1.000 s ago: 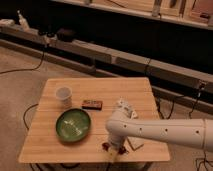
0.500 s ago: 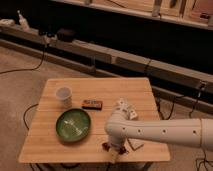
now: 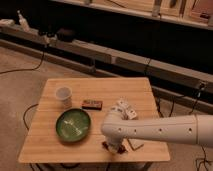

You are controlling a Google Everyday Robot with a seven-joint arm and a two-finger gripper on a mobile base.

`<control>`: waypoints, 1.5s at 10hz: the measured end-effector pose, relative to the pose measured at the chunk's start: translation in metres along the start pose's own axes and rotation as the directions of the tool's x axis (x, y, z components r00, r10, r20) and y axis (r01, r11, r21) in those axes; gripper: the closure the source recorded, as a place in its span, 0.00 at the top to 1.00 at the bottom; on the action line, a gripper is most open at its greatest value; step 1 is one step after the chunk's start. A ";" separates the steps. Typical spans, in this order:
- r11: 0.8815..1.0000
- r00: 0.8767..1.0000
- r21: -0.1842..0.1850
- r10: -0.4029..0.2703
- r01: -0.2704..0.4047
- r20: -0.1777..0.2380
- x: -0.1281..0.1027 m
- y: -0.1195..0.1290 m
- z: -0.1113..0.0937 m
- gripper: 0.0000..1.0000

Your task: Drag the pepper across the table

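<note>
1. Camera view looks down on the desk (image 3: 50, 145), a small table with a light plank top, standing on a pale floor in front of long dark shelving.
2. The white arm (image 3: 165, 131) reaches in from the right edge of the picture and lies low over the near right part of the desk. Its rounded end bends down close to the near edge.
3. The jaws hang below that rounded end, just above the planks, a little right of the middle of the near edge. Whether they are spread or pressed together cannot be told, since the arm's bulk covers them.
4. The pepper (image 3: 106, 145) shows as a long dark reddish shape on the desk right at the jaws, on both their left and right sides, close to the near edge. Whether the jaws touch it cannot be told.
5. The green plate (image 3: 73, 125) lies on the near left part of the desk, just beside the pepper and to its left.
6. A white cup (image 3: 63, 96) stands upright behind the plate, toward the far left corner.
7. A flat dark box (image 3: 92, 104) with orange markings lies near the middle of the desk, between the cup and the arm.
8. A pale flat piece (image 3: 135, 145) lies on the planks below the arm, right of the jaws.
</note>
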 end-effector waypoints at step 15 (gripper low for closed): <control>0.994 0.982 0.053 0.102 -0.094 -0.158 -0.011 0.125 0.006 0.12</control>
